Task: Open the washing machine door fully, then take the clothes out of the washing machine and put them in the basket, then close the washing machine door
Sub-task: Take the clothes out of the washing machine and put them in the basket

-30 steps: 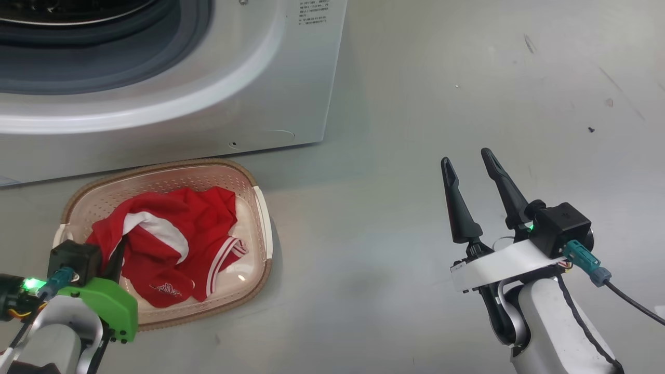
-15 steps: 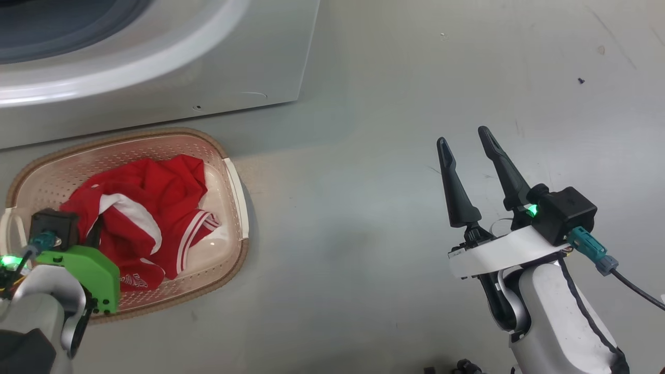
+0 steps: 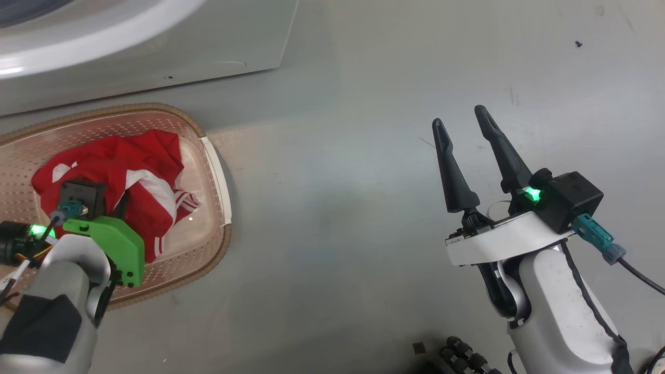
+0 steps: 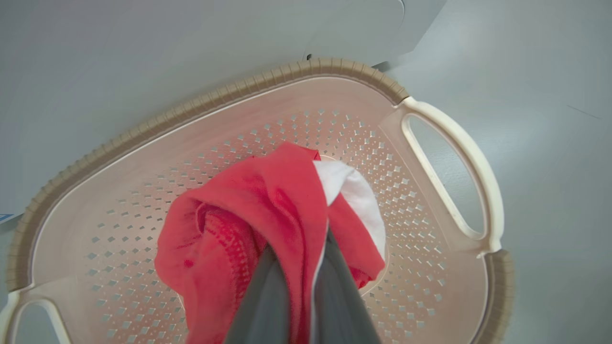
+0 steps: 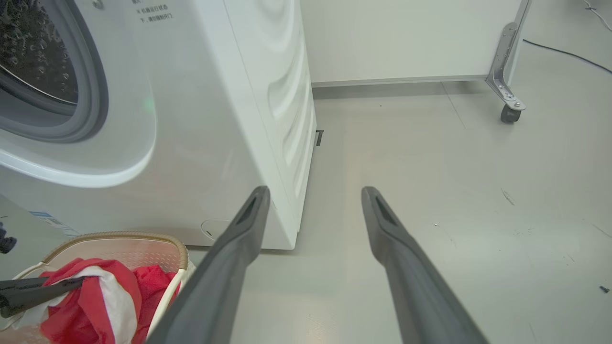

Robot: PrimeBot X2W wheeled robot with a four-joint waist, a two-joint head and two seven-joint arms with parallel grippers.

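- Left gripper (image 4: 321, 241) angles down into the basket (image 4: 239, 93), fingers clenched on a fold of the red-and-white clothes (image 4: 239, 224), which bunch inside the basket walls.
- Right gripper (image 3: 459, 117) hovers well to the right, fingers spread wide, grasping nothing.
- Basket's far rim sits just beside the washing machine (image 5: 229, 119) front.
- Grey floor (image 3: 337, 182) runs wide between basket and right gripper.

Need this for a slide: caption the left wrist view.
Red clothes pinched by the shut left tool over the cream basket.
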